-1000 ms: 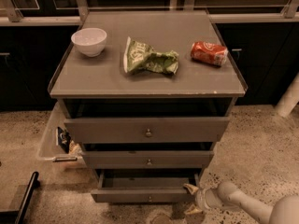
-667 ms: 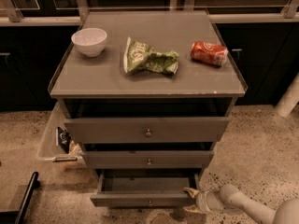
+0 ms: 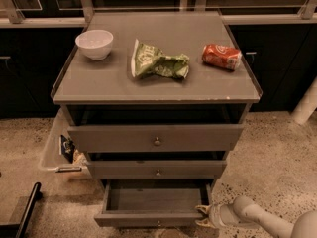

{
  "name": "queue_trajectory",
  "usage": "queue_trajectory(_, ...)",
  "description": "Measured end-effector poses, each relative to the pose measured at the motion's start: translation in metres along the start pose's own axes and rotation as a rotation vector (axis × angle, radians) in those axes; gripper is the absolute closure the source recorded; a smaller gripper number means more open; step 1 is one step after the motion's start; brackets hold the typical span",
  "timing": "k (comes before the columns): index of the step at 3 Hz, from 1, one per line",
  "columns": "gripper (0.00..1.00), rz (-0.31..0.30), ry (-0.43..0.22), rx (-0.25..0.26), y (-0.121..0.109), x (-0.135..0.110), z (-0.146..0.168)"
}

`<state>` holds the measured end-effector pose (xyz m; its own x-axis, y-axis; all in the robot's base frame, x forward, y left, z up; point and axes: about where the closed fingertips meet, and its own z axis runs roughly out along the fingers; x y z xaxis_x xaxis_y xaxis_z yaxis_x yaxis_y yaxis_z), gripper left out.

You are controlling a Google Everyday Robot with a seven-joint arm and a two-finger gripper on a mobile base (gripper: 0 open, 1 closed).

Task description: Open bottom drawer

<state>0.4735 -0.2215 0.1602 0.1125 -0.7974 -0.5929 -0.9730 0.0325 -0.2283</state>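
The grey cabinet has three drawers. The bottom drawer (image 3: 148, 218) is pulled out, its empty inside showing, its narrow front panel at the frame's lower edge. The knob is barely visible at the bottom edge. My gripper (image 3: 203, 216) sits at the drawer's right front corner, its fingers at the right end of the drawer's front panel, on a pale arm coming from the lower right. The middle drawer (image 3: 157, 169) and the top drawer (image 3: 156, 138) each stand slightly out, each with a small brass knob.
On the cabinet top (image 3: 114, 86) stand a white bowl (image 3: 94, 43), a crumpled green chip bag (image 3: 157, 62) and a red can (image 3: 221, 56) on its side. A clear bin (image 3: 55, 150) sits on the floor left of the cabinet. A black bar (image 3: 26, 209) lies lower left.
The bottom drawer has come out a little farther toward the camera, and my gripper has moved down with its right front corner.
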Motion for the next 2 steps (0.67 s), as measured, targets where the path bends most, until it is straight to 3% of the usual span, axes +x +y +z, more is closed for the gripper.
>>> queue_trajectory(1, 0.85, -0.016, 0.008, -0.011, 0.0146, 0.0021, -0.0083)
queue_trajectory(2, 0.61, -0.016, 0.008, -0.011, 0.0146, 0.002, -0.0082)
